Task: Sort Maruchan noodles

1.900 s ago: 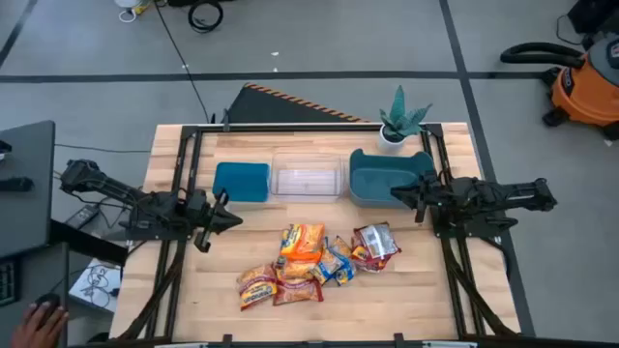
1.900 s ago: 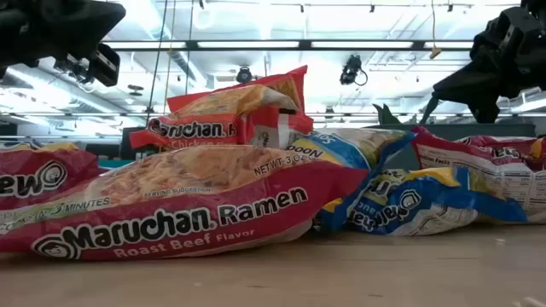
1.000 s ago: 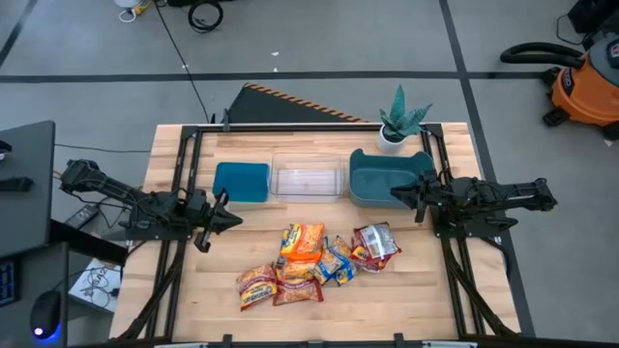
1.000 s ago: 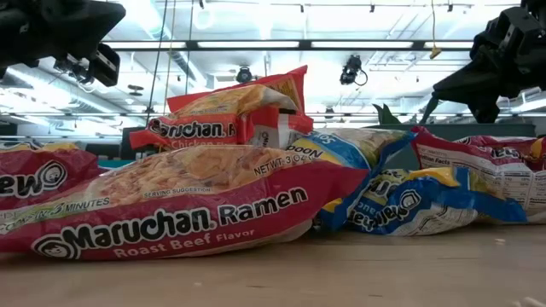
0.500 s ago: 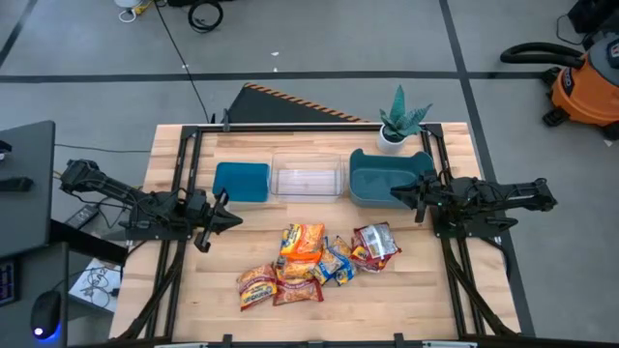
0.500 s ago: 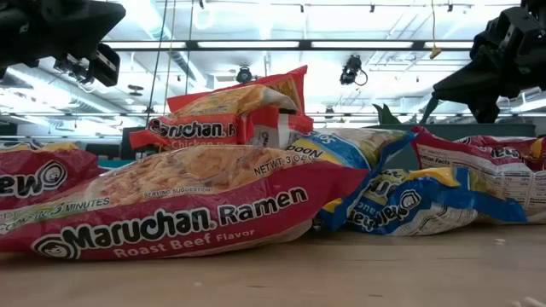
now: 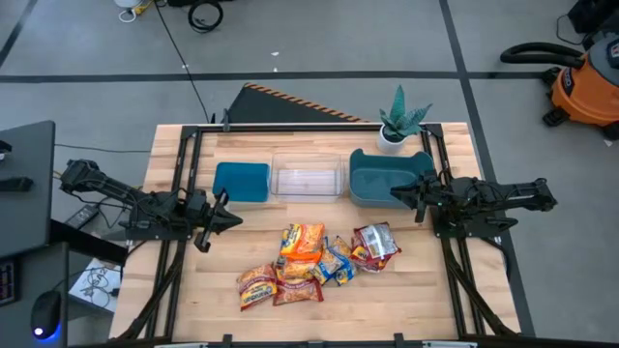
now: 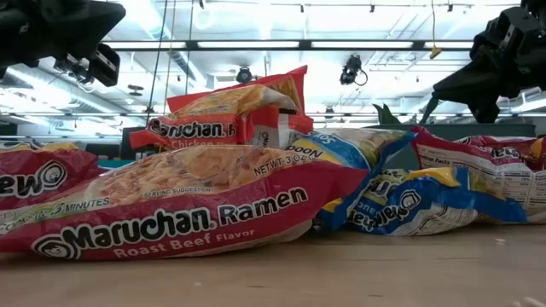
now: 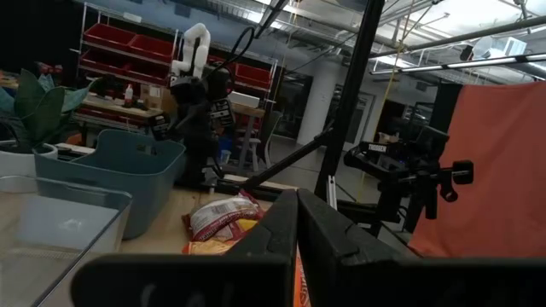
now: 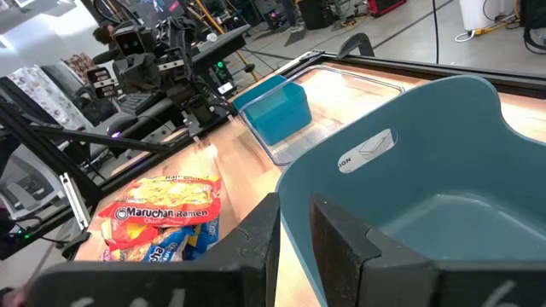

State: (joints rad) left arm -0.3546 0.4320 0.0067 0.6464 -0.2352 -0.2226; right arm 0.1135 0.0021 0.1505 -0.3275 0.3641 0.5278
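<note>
Nothing looks sorted yet: the Maruchan noodles (image 7: 311,263) lie heaped near the table's (image 7: 426,309) front middle, all three bins (image 7: 307,179) empty. The left hand (image 7: 219,218) is closed, empty; the right hand (image 7: 400,196), slightly parted, holds nothing.

Legible markings, low view: the nearest red packet (image 8: 171,209) carries "Maruchan Ramen" in white lettering, with "Roast Beef Flavor" beneath it; small print reads "SERVING SUGGESTION", "3 MINUTES" and "NET WT. 3 OZ". The orange packet (image 8: 226,115) stacked behind it shows "Maruchan" with "Chicken" beneath it, the rest of the wording cut off. The packet at the far left (image 8: 34,183) and the blue-and-yellow packet (image 8: 409,209) bear the brand logo upside down, only partly readable.

Right wrist view: the topmost orange packet (image 10: 166,209) reads "Maruchan Ramen"; flavour line illegible.
</note>
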